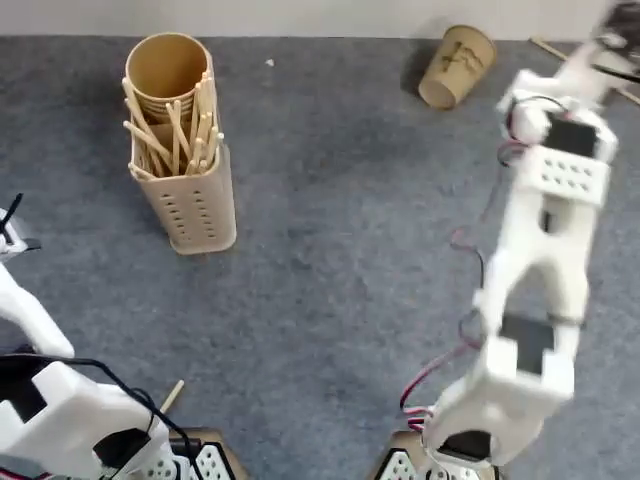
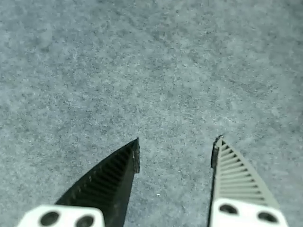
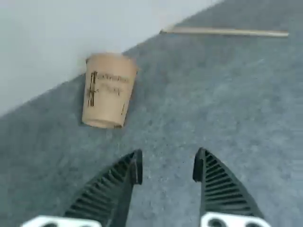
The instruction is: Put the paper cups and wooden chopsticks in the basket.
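Basket (image 1: 195,205) stands upright far left on the grey mat (image 1: 340,230). It holds a stack of paper cups (image 1: 165,65) at its far end, mouth up, and a bundle of chopsticks (image 1: 180,135) leaning every way in the near part.

Another cup (image 1: 457,65) is still out, far right, close against the wall (image 3: 47,38). In my right wrist view it (image 3: 109,90) sits ahead of the right gripper (image 3: 165,165), off to one side. Jaws are spread and hold nothing.

Loose chopstick (image 3: 225,31) lies flat beyond that cup, near the wall edge. Another stick (image 1: 172,395) lies by the left arm's base.

Left gripper (image 2: 175,151) hangs over bare mat, jaws apart, nothing between them.

Open mat between basket and that other cup — I see nothing in that lane.
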Robot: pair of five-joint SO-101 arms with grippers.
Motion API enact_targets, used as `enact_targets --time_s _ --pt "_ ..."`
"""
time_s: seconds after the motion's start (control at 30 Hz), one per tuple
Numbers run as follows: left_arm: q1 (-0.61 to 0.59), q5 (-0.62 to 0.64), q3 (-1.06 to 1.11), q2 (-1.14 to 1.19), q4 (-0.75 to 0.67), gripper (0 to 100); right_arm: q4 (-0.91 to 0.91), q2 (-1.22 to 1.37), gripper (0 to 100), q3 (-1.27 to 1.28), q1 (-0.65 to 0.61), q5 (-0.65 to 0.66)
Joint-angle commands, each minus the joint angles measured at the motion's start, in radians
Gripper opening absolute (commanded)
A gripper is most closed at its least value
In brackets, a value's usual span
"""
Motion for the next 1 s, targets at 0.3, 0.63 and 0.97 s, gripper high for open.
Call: enact_targets --time_s 0.3,0.63,0.97 --pt "-0.018 0.005 -0.005 -0.022 0.000 26 -0.337 0.791 18.1 -0.935 -0.134 0.020" --pt "-0.021 0.003 0.071 -0.030 -0.003 26 -0.811 1.116 18.1 -0.938 -0.160 0.017" --pt "-0.012 0.005 0.033 -0.031 0.000 26 0.137 1.076 18.1 -1.164 -0.176 -0.034"
